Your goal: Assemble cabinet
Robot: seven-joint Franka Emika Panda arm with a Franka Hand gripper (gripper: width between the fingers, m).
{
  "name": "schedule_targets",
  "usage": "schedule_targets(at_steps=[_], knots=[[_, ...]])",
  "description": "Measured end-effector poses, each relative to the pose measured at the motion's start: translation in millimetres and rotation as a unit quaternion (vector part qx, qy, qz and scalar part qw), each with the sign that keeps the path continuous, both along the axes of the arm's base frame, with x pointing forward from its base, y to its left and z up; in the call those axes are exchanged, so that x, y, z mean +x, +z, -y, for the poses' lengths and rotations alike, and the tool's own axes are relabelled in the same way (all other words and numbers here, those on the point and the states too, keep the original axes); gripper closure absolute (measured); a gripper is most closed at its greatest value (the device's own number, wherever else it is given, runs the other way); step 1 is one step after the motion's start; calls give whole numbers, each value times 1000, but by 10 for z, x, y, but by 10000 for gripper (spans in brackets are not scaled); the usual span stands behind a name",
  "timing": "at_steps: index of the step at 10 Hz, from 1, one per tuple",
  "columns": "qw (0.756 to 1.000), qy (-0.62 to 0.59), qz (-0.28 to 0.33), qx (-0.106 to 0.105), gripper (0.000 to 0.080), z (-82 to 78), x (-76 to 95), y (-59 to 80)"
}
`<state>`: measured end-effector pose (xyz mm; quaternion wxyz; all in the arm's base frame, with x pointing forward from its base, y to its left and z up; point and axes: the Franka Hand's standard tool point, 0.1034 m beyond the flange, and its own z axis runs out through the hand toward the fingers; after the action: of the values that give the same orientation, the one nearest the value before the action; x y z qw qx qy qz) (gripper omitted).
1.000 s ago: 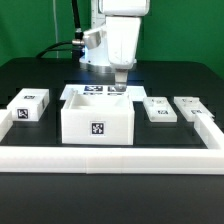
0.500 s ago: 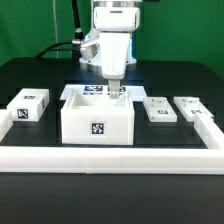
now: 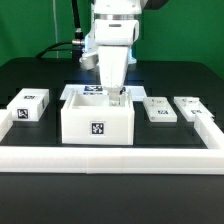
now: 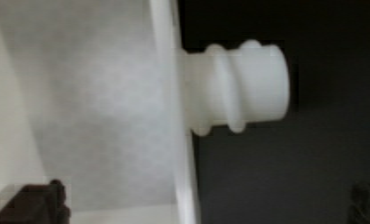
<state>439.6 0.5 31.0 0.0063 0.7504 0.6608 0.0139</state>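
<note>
The cabinet box (image 3: 97, 120), white with a square tag on its front, stands open-topped in the middle of the table. My gripper (image 3: 118, 95) is low over its far wall, toward the exterior view's right. In the wrist view the box wall (image 4: 102, 110) runs between my two dark fingertips (image 4: 31, 203), which stand wide apart on either side of it, and a ribbed white peg (image 4: 244, 85) sticks out of the wall's side. My gripper (image 4: 196, 205) is open and holds nothing. Two flat white door panels (image 3: 157, 110) (image 3: 188, 105) lie to the exterior view's right of the box.
A small white tagged block (image 3: 28, 105) lies to the exterior view's left of the box. The long white U-shaped rail (image 3: 110, 160) runs along the front and up both sides. The marker board (image 3: 92, 90) lies just behind the box.
The arm has come down and slightly forward, bringing the gripper lower onto the box's far wall. The parts on the table have not moved.
</note>
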Motion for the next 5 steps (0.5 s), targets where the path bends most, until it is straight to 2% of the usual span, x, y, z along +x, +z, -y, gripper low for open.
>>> schedule_targets(at_steps=[1, 2, 5], knots=[[1000, -1, -1, 0, 100, -2, -6, -15], [1000, -3, -3, 1, 100, -4, -14, -34], [1000, -3, -4, 1, 552, 2, -19, -37]])
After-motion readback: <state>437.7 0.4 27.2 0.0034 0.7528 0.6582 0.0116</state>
